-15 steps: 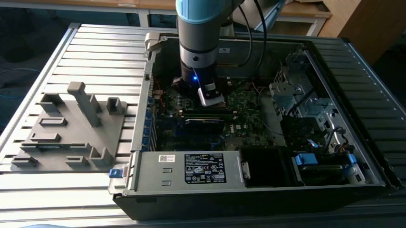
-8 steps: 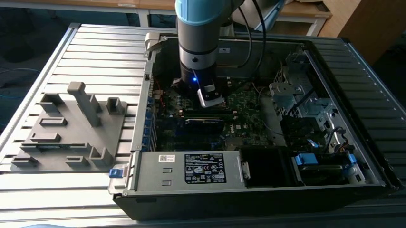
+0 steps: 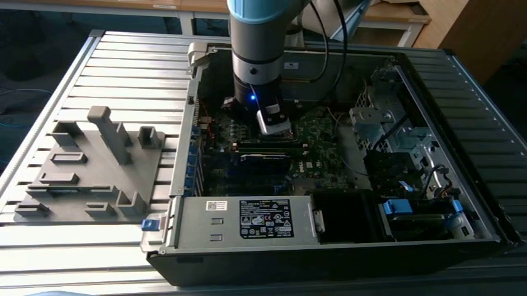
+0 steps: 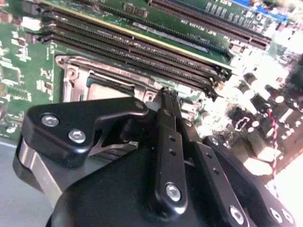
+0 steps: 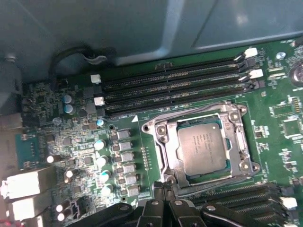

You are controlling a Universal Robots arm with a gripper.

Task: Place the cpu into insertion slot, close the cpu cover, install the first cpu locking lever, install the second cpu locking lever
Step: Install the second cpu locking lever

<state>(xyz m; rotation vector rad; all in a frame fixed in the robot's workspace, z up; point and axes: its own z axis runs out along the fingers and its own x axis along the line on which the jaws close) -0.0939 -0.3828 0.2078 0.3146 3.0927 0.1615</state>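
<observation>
You had the gripper (image 5: 163, 189) pressed together, empty, at the cpu cover's (image 5: 239, 142) six-o'clock edge; its thin stiff levers looked springy.

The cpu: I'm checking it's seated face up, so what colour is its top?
Dull silvery-grey cpu top, clearest in the first wrist view.

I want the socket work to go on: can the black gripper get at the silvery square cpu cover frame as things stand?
Probably yes: the gripper hangs close by the silvery cpu cover frame, with nothing between them.
</observation>
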